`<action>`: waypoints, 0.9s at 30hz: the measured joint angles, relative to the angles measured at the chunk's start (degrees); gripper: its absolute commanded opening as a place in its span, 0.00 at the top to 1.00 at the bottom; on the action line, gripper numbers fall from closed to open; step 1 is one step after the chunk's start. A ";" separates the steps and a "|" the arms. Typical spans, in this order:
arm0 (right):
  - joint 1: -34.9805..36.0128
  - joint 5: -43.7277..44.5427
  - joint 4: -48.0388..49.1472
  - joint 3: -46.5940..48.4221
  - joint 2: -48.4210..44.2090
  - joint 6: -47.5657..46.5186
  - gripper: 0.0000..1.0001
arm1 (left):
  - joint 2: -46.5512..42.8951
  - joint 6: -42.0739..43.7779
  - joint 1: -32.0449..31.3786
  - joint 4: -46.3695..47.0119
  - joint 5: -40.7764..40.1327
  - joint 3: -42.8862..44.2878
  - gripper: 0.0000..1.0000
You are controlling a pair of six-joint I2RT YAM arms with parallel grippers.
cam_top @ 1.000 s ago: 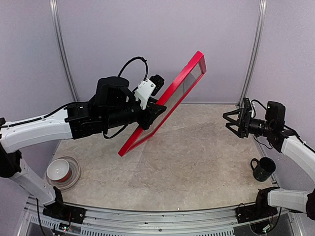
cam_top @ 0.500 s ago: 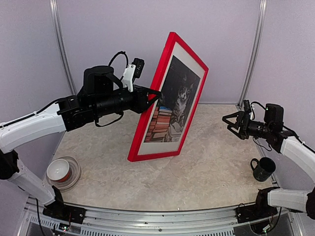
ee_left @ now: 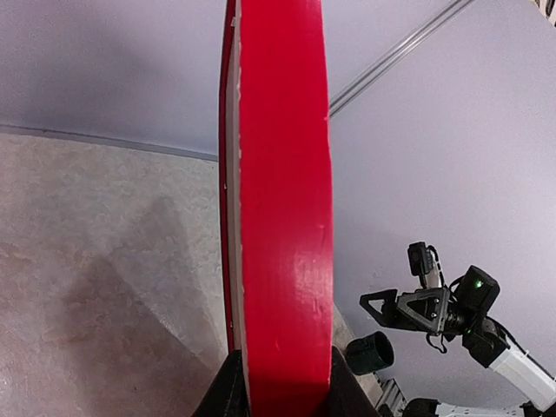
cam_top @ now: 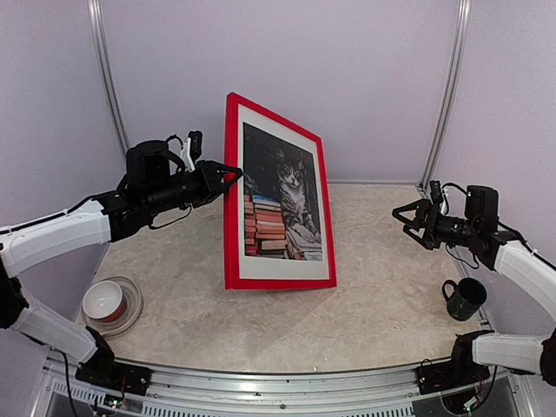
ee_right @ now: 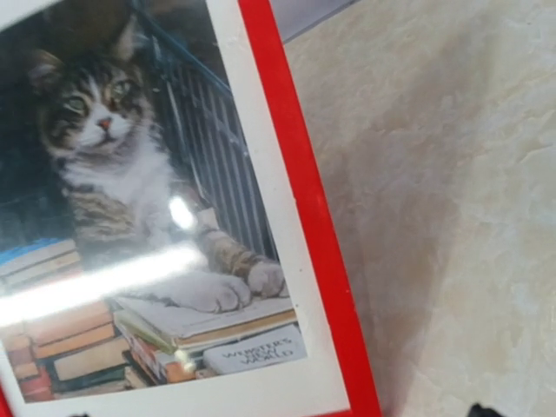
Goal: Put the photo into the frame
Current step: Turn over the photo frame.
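Red frame (cam_top: 278, 282) looks to be held in the air above the surface (cam_top: 373, 287), with the photo (cam_top: 282, 204) already showing inside it, bordered by a white mat (cam_top: 236, 156). Left tool (cam_top: 228, 176) is clamped on the frame's left edge. Right tool (cam_top: 404, 214) hangs spread wide, well apart. Best bet is probably easing it down slowly with a firm grip so it doesn't tip. Right wrist view catches glare across the photo, while left wrist view only gets the frame's edge.

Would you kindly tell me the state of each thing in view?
frame, upright, gripped at one side edge.
photo, inside the frame, showing.
left pincer, shut on the frame.
right pincer, open, empty.
bowl, upright.
mug, upright.
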 measured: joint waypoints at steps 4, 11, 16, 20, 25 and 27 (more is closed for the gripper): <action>0.00 0.22 0.52 -0.02 1.60 0.02 0.06 | 0.00 -5.90 2.97 3.15 1.97 -4.26 1.00; 0.13 -0.28 6.12 -1.75 7.26 0.63 0.07 | 0.00 -11.37 5.99 6.36 6.12 -9.31 1.00; 1.75 -0.42 10.58 -2.01 13.55 0.72 0.07 | 1.86 -13.84 8.13 7.26 9.86 -10.58 1.00; 3.87 -0.28 14.08 -1.92 18.73 0.66 0.07 | 5.27 -14.75 8.46 8.26 11.93 -10.58 1.00; 5.44 -0.46 18.43 -0.48 25.92 0.72 0.07 | 10.78 -15.37 8.68 8.98 14.82 -10.56 1.00; 5.95 -0.48 19.93 0.66 29.27 0.70 0.07 | 13.70 -16.22 9.05 9.86 16.31 -10.38 1.00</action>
